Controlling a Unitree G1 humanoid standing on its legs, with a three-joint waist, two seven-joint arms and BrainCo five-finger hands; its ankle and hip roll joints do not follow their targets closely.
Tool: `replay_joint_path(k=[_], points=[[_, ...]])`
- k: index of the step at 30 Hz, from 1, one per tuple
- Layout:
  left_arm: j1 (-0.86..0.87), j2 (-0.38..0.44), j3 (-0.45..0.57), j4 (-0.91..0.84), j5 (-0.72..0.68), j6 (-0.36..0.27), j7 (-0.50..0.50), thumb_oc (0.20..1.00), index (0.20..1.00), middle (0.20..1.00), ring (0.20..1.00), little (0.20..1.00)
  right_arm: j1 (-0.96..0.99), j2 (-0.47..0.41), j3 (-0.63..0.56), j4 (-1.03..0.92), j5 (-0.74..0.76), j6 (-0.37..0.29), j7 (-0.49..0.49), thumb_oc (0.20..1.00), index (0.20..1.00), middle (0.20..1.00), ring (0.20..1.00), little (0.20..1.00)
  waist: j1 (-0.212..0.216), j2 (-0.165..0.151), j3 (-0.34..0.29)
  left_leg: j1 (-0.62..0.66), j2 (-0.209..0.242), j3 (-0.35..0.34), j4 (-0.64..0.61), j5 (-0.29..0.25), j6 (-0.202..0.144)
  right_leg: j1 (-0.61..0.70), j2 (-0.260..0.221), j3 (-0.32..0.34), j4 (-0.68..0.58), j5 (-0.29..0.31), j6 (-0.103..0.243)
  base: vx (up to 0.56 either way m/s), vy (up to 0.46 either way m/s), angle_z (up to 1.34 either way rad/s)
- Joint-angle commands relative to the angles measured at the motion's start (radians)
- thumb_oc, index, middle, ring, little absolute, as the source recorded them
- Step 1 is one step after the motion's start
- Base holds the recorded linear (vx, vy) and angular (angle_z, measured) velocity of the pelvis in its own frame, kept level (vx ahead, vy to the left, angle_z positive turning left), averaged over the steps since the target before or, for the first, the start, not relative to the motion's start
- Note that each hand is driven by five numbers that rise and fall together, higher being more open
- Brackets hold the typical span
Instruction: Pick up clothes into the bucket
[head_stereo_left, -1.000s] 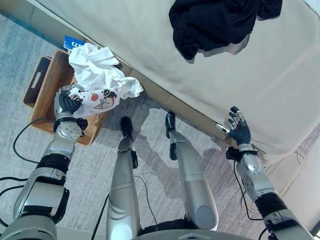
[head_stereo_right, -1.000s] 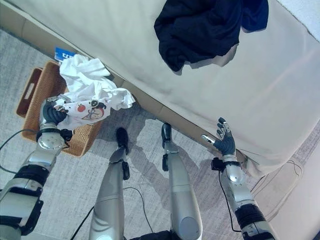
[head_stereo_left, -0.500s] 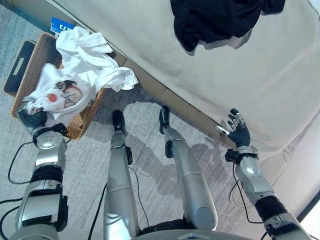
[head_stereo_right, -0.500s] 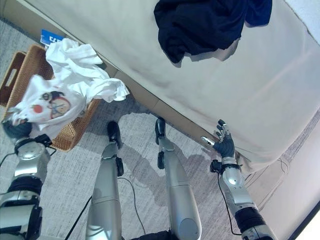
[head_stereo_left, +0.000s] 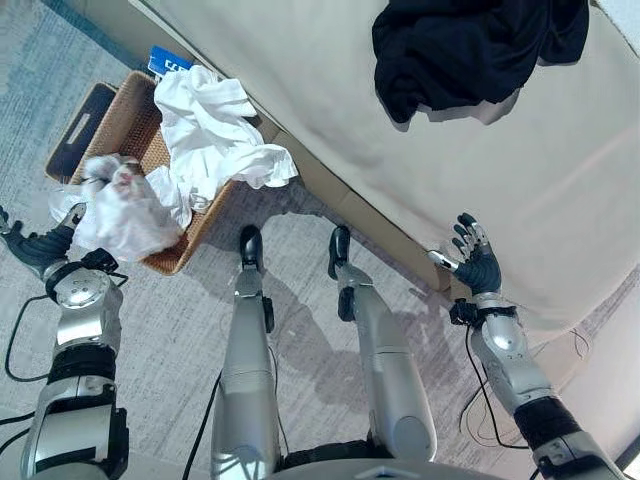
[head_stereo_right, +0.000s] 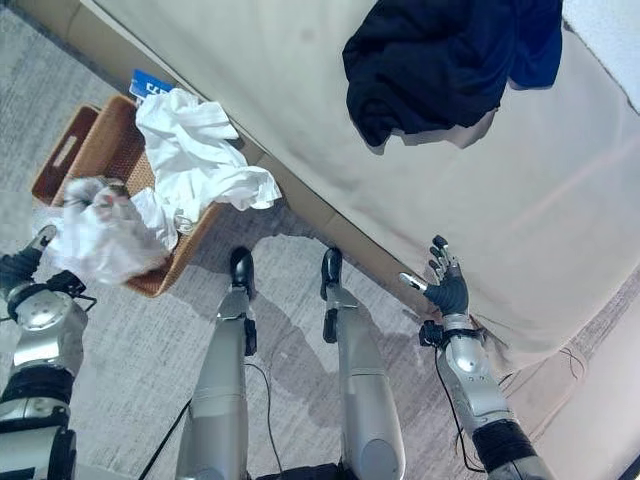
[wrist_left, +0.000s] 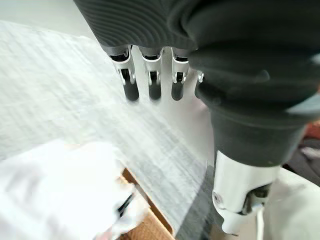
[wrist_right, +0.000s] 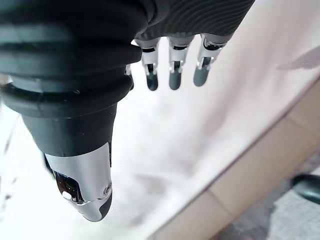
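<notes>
Basket: a woven basket (head_stereo_left: 128, 130) stands on the carpet (head_stereo_left: 170, 340) just beside the near edge of the bed (head_stereo_left: 330, 110), at the robot's left.
White clothes: a white shirt (head_stereo_left: 215, 130) is heaped over the basket, part inside and part draped over the rim on the bed's side; a second white bundle (head_stereo_left: 125, 215) with a printed patch lies on the basket's near corner, hanging partly out over the rim toward the carpet.
Dark clothes: a black garment (head_stereo_left: 470, 50) lies crumpled on the bed top, toward its far edge, well apart from the basket and from both hands.
Left hand: the left hand (head_stereo_left: 35, 245) is out over the carpet just beside the white bundle, fingers (wrist_left: 150, 87) straight and spread, holding nothing; its wrist view shows the bundle and the basket rim below it, not in its grasp.
Right hand: the right hand (head_stereo_left: 472, 260) is raised by the near edge of the bed, fingers spread, empty, with the bed sheet beyond its fingertips.
Done: the white clothes look to be delivered, though loosely, with cloth spilling over the rim.
Left: the black garment is not yet picked up; it likely falls to the right hand, which is nearer. The overhanging white cloth may want tucking in.
Progress: roughly halfway, by my reading.
</notes>
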Motion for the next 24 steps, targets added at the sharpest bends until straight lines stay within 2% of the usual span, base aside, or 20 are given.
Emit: replay_joint_path(k=[1,6,10,11,12,14,15,17,18,19,20,22,23,24], points=[[0.034,0.029,-0.005,-0.034,0.134,-0.007,0.006,1.0,1.0,1.0,1.0,1.0,0.044,-0.061,-0.063,-0.107,-0.006,-0.063,-0.02,1.0,1.0,1.0,1.0,1.0,0.01,0.031,-0.012,0.019,-0.047,0.003,0.034,-0.054,0.051,0.042,-0.051,0.004,-0.056,0.044,0.053,0.0,0.0,0.0],[0.047,-0.003,-0.044,-0.046,0.199,-0.002,-0.027,1.0,1.0,1.0,1.0,1.0,0.022,-0.058,-0.103,-0.153,-0.046,-0.077,-0.049,1.0,1.0,1.0,1.0,1.0,0.013,0.057,-0.012,0.065,-0.05,0.003,-0.008,-0.041,0.05,0.076,-0.056,0.001,-0.058,0.034,0.054,0.0,-0.004,0.01],[0.081,-0.042,-0.113,-0.058,0.312,0.006,-0.067,1.0,1.0,1.0,1.0,1.0,-0.025,-0.082,-0.16,-0.184,-0.173,-0.081,-0.127,1.0,1.0,1.0,1.0,1.0,0.018,0.085,-0.012,0.123,-0.055,0.001,-0.034,-0.038,0.052,0.109,-0.059,0.003,-0.04,0.016,0.055,0.03,-0.014,0.05],[0.093,-0.063,-0.142,-0.053,0.325,-0.027,-0.099,1.0,1.0,1.0,1.0,1.0,-0.076,-0.149,-0.192,-0.203,-0.325,-0.066,-0.19,1.0,1.0,1.0,1.0,1.0,0.025,0.1,-0.012,0.156,-0.057,0.0,-0.049,-0.038,0.053,0.131,-0.061,0.007,-0.027,0.004,0.055,0.0,0.0,0.0],[0.093,-0.064,-0.142,-0.052,0.325,-0.028,-0.099,1.0,1.0,1.0,1.0,1.0,-0.075,-0.149,-0.191,-0.204,-0.328,-0.065,-0.192,1.0,1.0,1.0,1.0,1.0,0.025,0.101,-0.012,0.157,-0.057,0.0,-0.051,-0.037,0.053,0.132,-0.062,0.007,-0.027,0.003,0.055,0.03,-0.028,0.04],[0.104,-0.089,-0.172,-0.032,0.269,-0.08,-0.147,1.0,1.0,1.0,1.0,1.0,-0.148,-0.252,-0.206,-0.182,-0.458,-0.028,-0.242,1.0,1.0,1.0,1.0,1.0,0.034,0.118,-0.012,0.185,-0.063,-0.002,-0.058,-0.037,0.053,0.15,-0.068,0.012,-0.008,-0.007,0.056,0.02,-0.019,0.08],[0.104,-0.089,-0.172,-0.031,0.269,-0.081,-0.147,1.0,1.0,1.0,1.0,1.0,-0.148,-0.252,-0.206,-0.182,-0.458,-0.028,-0.243,1.0,1.0,1.0,1.0,1.0,0.033,0.118,-0.012,0.185,-0.063,-0.003,-0.058,-0.037,0.053,0.15,-0.068,0.012,-0.008,-0.007,0.056,0.02,-0.019,0.13],[0.122,-0.163,-0.283,-0.03,0.266,-0.117,-0.224,1.0,1.0,1.0,1.0,1.0,-0.274,-0.393,-0.208,-0.15,-0.652,0.042,-0.317,1.0,1.0,1.0,1.0,1.0,0.05,0.141,-0.012,0.224,-0.076,-0.009,-0.067,-0.039,0.052,0.173,-0.079,0.014,0.024,-0.028,0.057,0.03,-0.046,0.15],[0.13,-0.185,-0.319,-0.033,0.266,-0.118,-0.25,1.0,1.0,1.0,1.0,1.0,-0.313,-0.403,-0.201,-0.124,-0.66,0.057,-0.332,1.0,1.0,1.0,1.0,1.0,0.055,0.148,-0.012,0.235,-0.079,-0.008,-0.068,-0.04,0.053,0.183,-0.083,0.015,0.028,-0.032,0.056,0.05,-0.082,0.13],[0.141,-0.223,-0.395,-0.021,0.265,-0.127,-0.286,1.0,1.0,1.0,1.0,1.0,-0.433,-0.454,-0.147,-0.018,-0.675,0.103,-0.344,1.0,1.0,1.0,1.0,1.0,0.072,0.167,-0.012,0.255,-0.086,-0.013,-0.074,-0.039,0.052,0.194,-0.087,0.017,0.047,-0.045,0.053,0.03,-0.049,0.1],[0.142,-0.225,-0.393,-0.021,0.265,-0.128,-0.286,1.0,1.0,1.0,1.0,1.0,-0.441,-0.456,-0.14,-0.012,-0.675,0.102,-0.346,1.0,1.0,1.0,1.0,1.0,0.07,0.168,-0.012,0.255,-0.086,-0.013,-0.074,-0.04,0.052,0.193,-0.088,0.017,0.047,-0.045,0.053,0.03,-0.056,0.12],[0.171,-0.244,-0.46,-0.024,0.23,-0.145,-0.344,1.0,1.0,1.0,1.0,1.0,-0.662,-0.547,-0.021,0.192,-0.69,0.159,-0.362,1.0,1.0,1.0,1.0,1.0,0.094,0.196,-0.012,0.269,-0.097,-0.013,-0.072,-0.041,0.049,0.198,-0.095,0.025,0.066,-0.056,0.05,0.02,-0.018,0.14],[0.171,-0.246,-0.458,-0.024,0.23,-0.145,-0.345,1.0,1.0,1.0,1.0,1.0,-0.671,-0.548,-0.013,0.197,-0.689,0.158,-0.363,1.0,1.0,1.0,1.0,1.0,0.091,0.197,-0.012,0.268,-0.097,-0.012,-0.072,-0.041,0.049,0.197,-0.095,0.025,0.066,-0.056,0.05,0.01,-0.031,0.12],[0.176,-0.25,-0.469,-0.017,0.212,-0.147,-0.352,1.0,1.0,1.0,1.0,1.0,-0.76,-0.574,0.034,0.271,-0.68,0.174,-0.371,1.0,1.0,1.0,1.0,1.0,0.098,0.204,-0.012,0.266,-0.098,-0.012,-0.068,-0.042,0.048,0.194,-0.094,0.03,0.071,-0.06,0.047,0.0,-0.043,0.06]])
